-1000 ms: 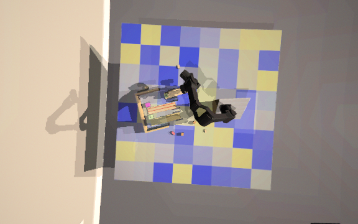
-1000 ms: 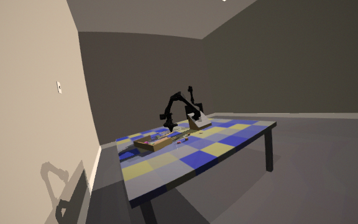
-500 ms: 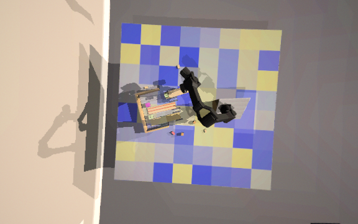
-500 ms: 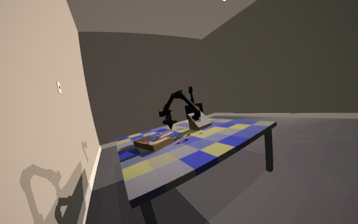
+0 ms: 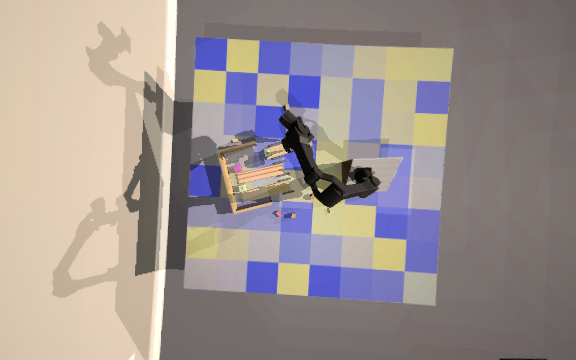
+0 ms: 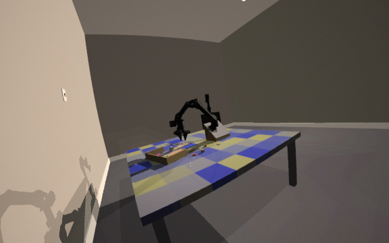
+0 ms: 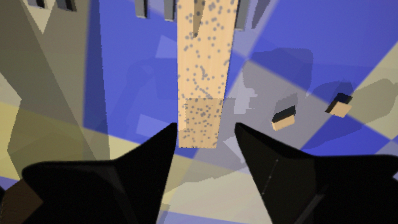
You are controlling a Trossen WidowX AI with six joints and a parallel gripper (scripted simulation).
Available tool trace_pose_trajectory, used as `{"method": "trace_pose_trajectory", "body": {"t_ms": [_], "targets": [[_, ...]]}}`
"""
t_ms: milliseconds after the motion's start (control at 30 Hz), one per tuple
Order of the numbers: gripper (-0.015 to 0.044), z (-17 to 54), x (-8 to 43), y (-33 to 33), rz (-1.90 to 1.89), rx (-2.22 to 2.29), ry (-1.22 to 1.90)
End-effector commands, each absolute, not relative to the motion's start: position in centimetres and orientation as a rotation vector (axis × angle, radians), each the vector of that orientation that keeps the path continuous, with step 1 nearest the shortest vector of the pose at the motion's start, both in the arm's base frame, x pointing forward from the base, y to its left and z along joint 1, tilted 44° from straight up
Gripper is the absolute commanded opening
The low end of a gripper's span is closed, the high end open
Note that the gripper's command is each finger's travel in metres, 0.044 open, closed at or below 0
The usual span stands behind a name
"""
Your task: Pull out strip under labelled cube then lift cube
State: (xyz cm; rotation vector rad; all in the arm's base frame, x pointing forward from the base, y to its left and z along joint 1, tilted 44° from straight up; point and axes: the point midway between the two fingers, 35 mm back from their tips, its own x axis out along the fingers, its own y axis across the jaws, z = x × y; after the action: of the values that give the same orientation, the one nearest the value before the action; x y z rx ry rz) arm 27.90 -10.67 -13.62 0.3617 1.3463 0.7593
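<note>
My gripper (image 6: 184, 138) (image 7: 206, 126) is open and empty, pointing down. Its fingertips stand either side of the near end of a wooden strip with grey dots (image 7: 205, 65) (image 5: 278, 150); the left tip is close to the strip's edge, with a wider gap on the right. The height between them is unclear. A pale green cube (image 5: 268, 153) (image 6: 171, 148) is on this strip's far part. Another pale green cube (image 5: 242, 188) and a pink cube (image 5: 238, 169) are farther in, near a red-striped strip (image 5: 260, 173). Labels are too small to read.
A wooden three-sided tray (image 5: 227, 183) (image 6: 178, 156) surrounds the strips' far ends. Grey upright guides (image 7: 169, 11) flank the dotted strip. Small wooden blocks (image 7: 284, 122) (image 7: 341, 109) lie to its right in the wrist view. A red block (image 5: 277, 214) lies outside the tray.
</note>
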Motion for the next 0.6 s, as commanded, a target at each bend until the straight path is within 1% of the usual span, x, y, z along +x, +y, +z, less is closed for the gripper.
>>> {"method": "trace_pose_trajectory", "body": {"t_ms": [0,67,567], "targets": [[0.0394,-13.1,29.6,-10.5,0.765,0.362,1.341],[0.0440,-12.9,30.2,-10.4,0.765,0.362,1.341],[0.0440,-11.6,34.5,-10.3,0.766,0.361,1.338]]}}
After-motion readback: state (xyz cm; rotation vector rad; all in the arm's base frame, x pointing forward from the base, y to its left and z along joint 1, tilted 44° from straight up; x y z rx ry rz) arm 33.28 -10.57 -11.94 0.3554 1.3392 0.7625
